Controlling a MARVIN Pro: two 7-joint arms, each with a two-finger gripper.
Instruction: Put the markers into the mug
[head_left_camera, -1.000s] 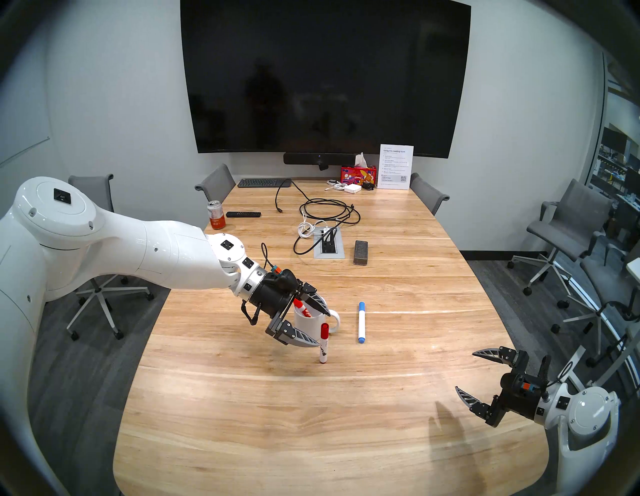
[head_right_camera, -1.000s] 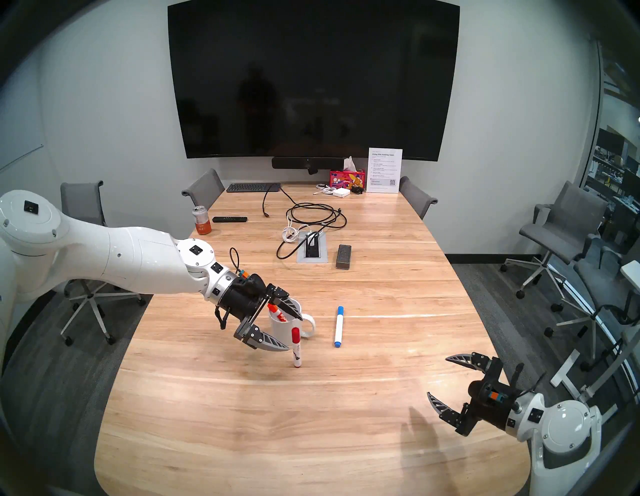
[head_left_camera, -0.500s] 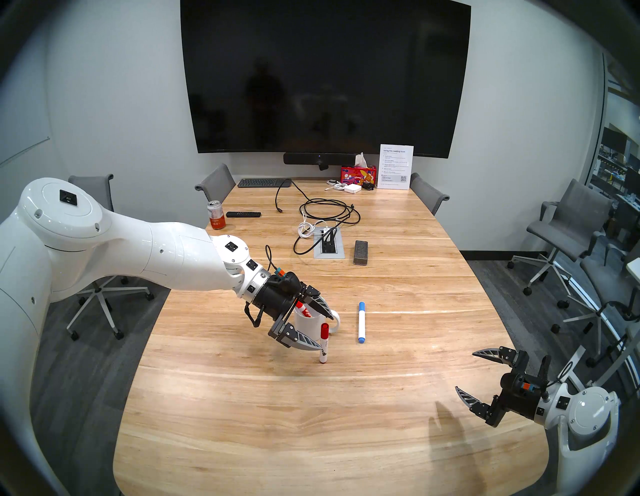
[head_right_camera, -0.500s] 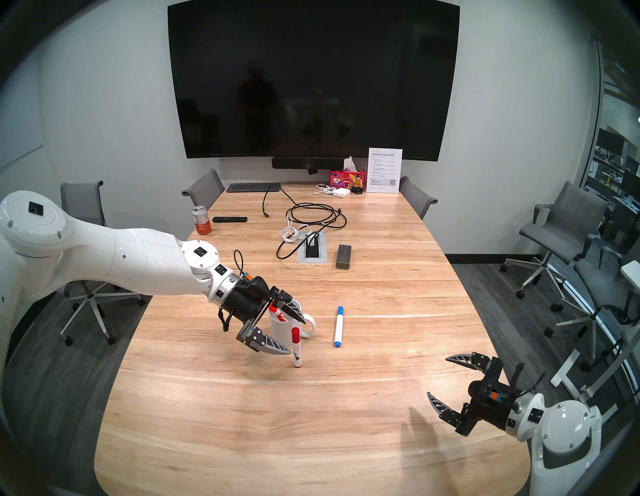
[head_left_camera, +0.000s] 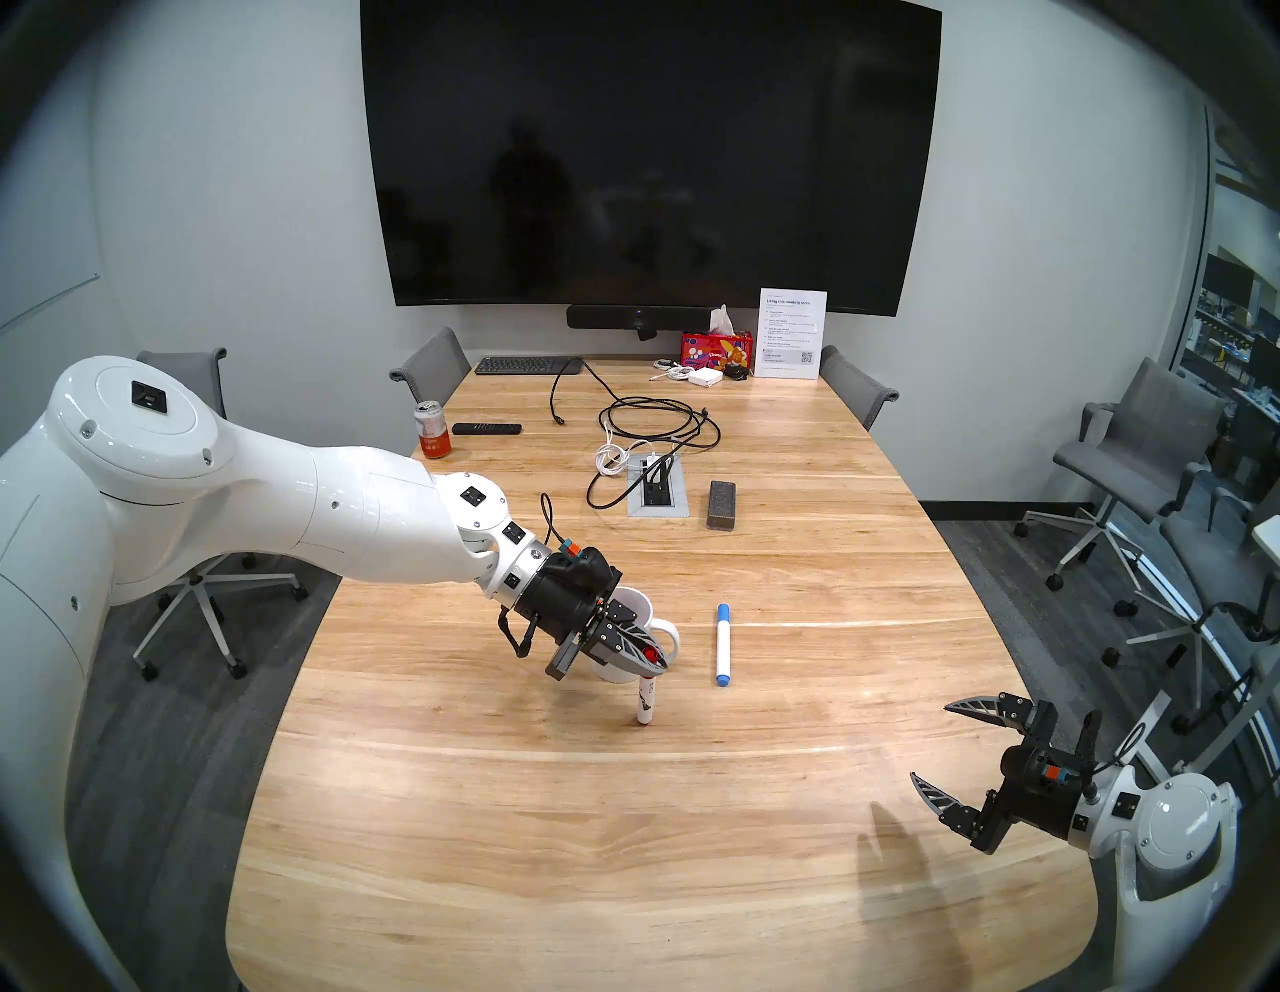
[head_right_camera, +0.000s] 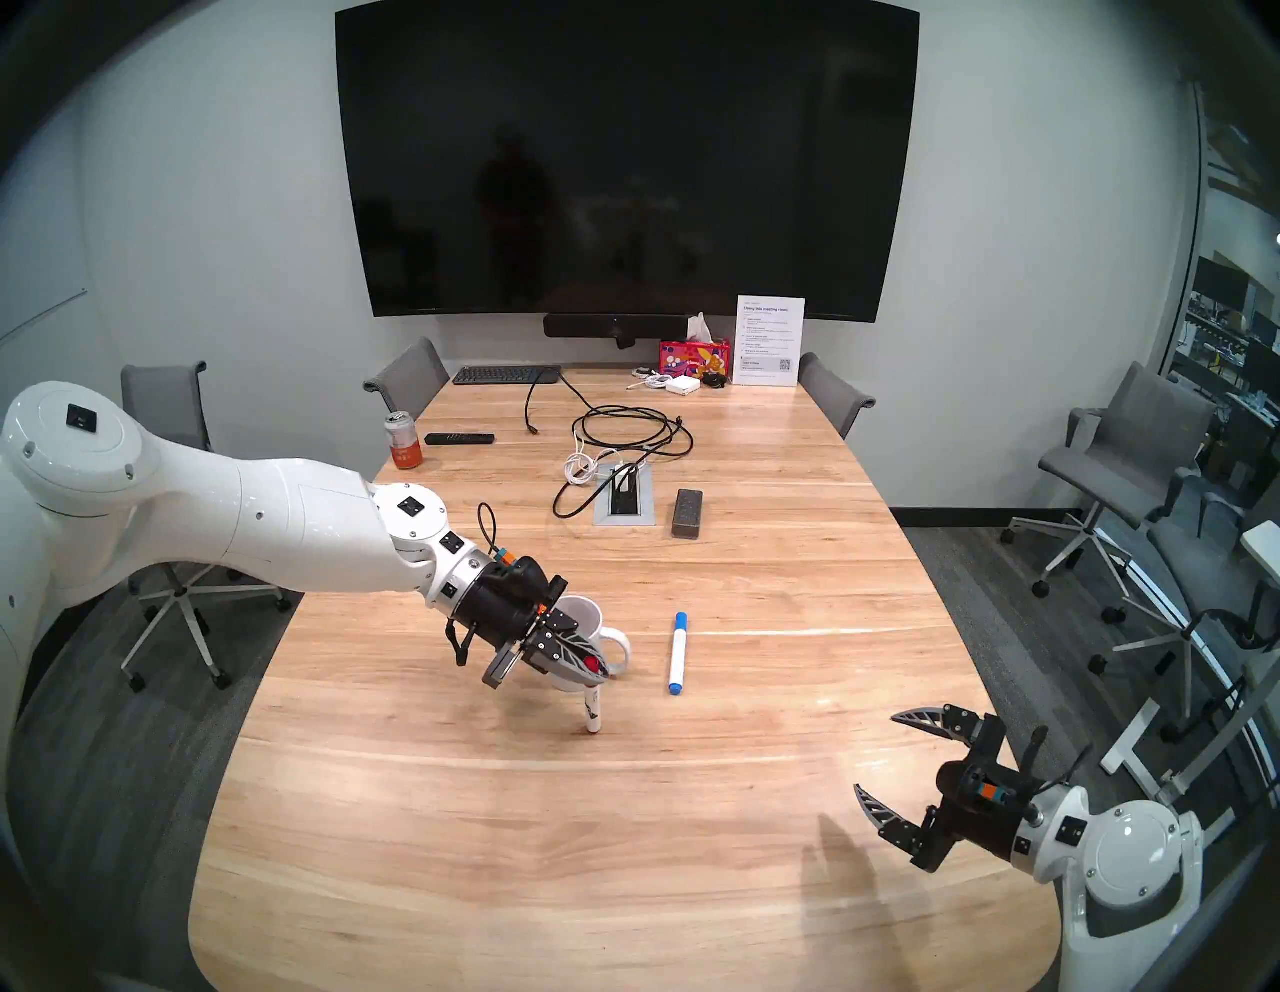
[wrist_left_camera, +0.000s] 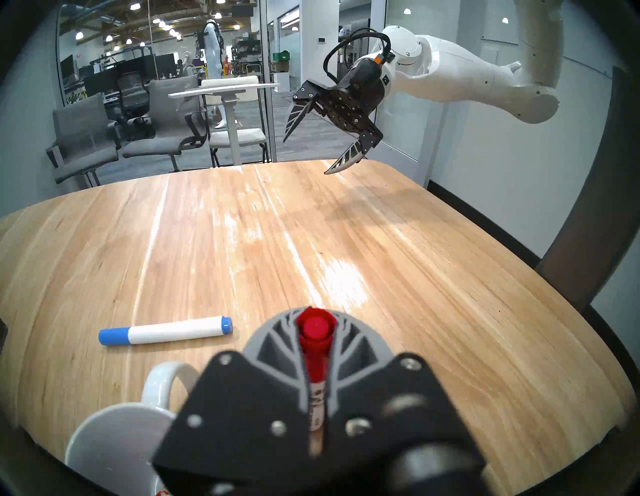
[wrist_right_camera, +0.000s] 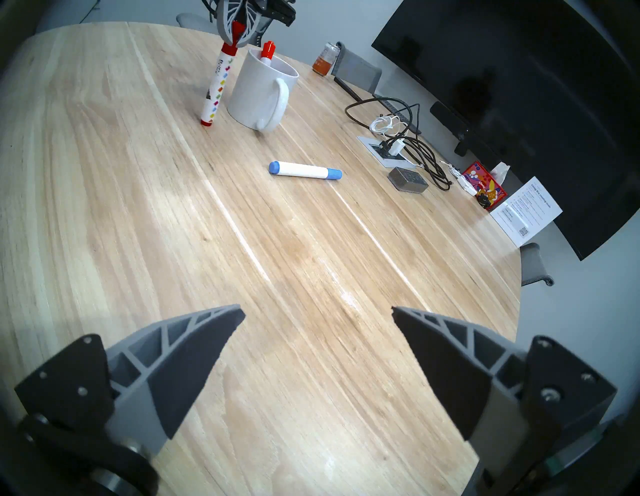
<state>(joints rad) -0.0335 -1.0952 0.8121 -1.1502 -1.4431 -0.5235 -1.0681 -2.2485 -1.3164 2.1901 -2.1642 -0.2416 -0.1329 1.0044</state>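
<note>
We have the orange-capped marker (wrist_right_camera: 267, 52) standing in the white mug (wrist_right_camera: 258, 93), our left hand (head_left_camera: 641, 658) pinching the upright red-capped marker (wrist_right_camera: 220, 83) on the worktop (head_left_camera: 623, 831) just beside it, the blue-capped marker (head_left_camera: 722, 645) lying untouched to the right, and our right hand (head_left_camera: 950, 748) spread, idle.

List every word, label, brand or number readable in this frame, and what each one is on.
"Using this meeting room": heading on the white sign at the table's far end; its body text and QR code are too small to read.
Red-capped marker: printing on the barrel, blurred.
Orange-capped marker in the mug: label hidden.
Orange can: print too small.
Tissue box: pattern only, no legible brand.
Blue-capped marker: no text visible.
</note>
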